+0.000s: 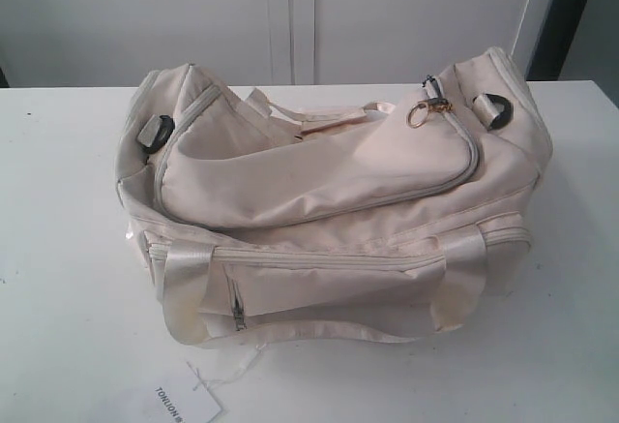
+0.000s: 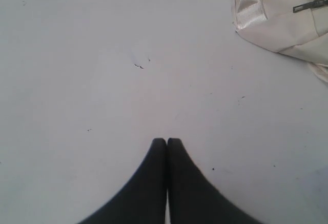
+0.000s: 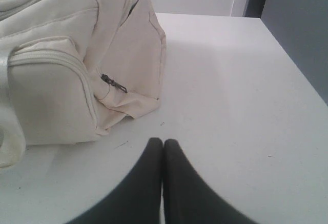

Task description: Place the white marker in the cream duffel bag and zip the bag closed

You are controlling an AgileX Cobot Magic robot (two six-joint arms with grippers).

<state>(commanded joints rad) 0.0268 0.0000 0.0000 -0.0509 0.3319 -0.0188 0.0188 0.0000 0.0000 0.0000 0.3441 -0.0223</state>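
Note:
The cream duffel bag (image 1: 329, 200) lies in the middle of the white table, its top zipper run shut to the gold ring pull (image 1: 420, 113) at the right end. The white marker is out of view. My left gripper (image 2: 167, 141) is shut with nothing between its dark fingers, over bare table, a corner of the bag (image 2: 287, 19) off to one side. My right gripper (image 3: 163, 142) is shut and empty too, close to the bag's end (image 3: 77, 65) with its small dark zipper pull (image 3: 114, 83). Neither arm shows in the exterior view.
A flat white paper tag printed "TONLION" (image 1: 184, 406) lies on a string in front of the bag at the table's near edge. White cabinet doors (image 1: 290, 16) stand behind the table. The table's far edge (image 3: 287, 49) borders the cabinet doors.

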